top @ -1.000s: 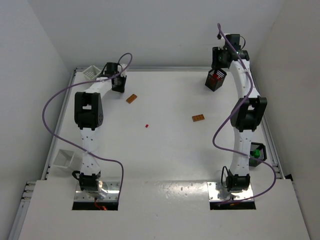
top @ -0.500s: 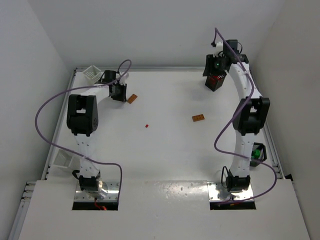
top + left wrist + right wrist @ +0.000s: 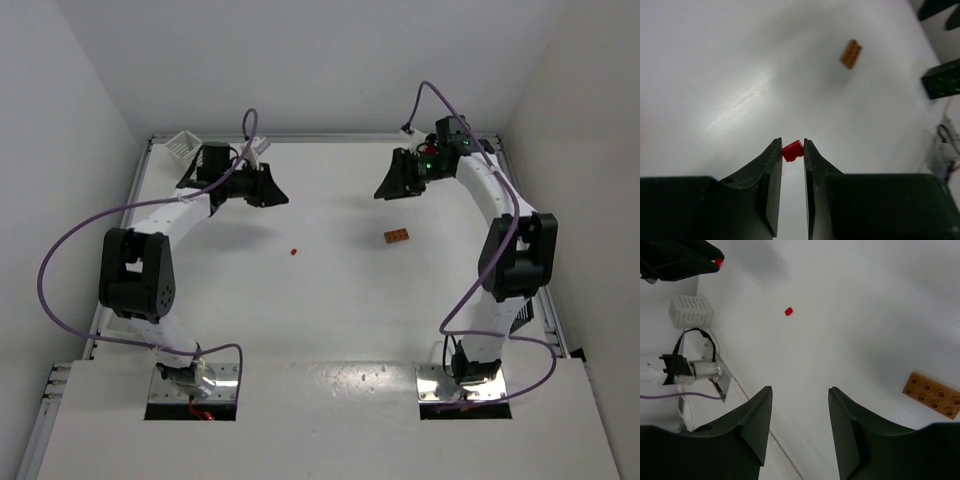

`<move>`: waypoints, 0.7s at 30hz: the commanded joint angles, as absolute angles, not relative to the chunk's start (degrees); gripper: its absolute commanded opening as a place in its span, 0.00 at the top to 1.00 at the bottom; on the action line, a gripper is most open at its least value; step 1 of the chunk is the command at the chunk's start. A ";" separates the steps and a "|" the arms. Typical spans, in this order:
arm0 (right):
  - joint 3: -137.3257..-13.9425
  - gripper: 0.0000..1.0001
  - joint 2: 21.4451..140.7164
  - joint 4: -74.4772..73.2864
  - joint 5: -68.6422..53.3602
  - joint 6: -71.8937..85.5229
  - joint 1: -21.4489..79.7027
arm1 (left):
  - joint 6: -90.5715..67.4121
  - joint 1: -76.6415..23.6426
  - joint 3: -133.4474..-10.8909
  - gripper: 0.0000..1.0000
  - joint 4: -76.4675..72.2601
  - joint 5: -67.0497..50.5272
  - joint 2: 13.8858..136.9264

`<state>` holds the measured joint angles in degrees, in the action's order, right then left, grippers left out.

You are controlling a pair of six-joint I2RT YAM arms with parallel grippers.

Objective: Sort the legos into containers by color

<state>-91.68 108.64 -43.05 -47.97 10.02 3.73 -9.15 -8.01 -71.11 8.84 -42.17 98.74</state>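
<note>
Reaching up the left side of the table [image 3: 330, 320], my left arm bends at the elbow and turns its wrist to the right, so my left end effector [image 3: 268, 190] points toward the middle from the far-left area; its fingers are clenched on a red brick [image 3: 793, 150], pinched at the very tips; the right wrist view catches a red speck at that same tip. My right arm mirrors this: elbow on the right side, forearm stretched toward the far edge, wrist folded leftward; my right end effector [image 3: 392, 186] is released, jaws about half open with nothing between them, over the far-right part of the table. The two end effectors face each other, well apart. Nearer to me than both lie a loose red brick [image 3: 294, 252] toward the left and an orange plate [image 3: 397, 237] toward the right; the plate lies flat, studs up, near my right end effector. A white basket [image 3: 183, 145] sits in the far-left corner, behind my left wrist; another white basket [image 3: 691, 311] shows in the right wrist view, near my left arm's base.
</note>
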 commanded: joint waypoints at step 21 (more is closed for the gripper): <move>-61.09 0.46 81.91 -8.18 -50.19 -15.29 15.73 | -43.23 -15.91 -68.11 0.88 -4.83 -71.63 93.87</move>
<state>-61.78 84.36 -14.98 -46.72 -10.79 13.37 -38.26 -15.38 -65.28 -1.61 -68.53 93.03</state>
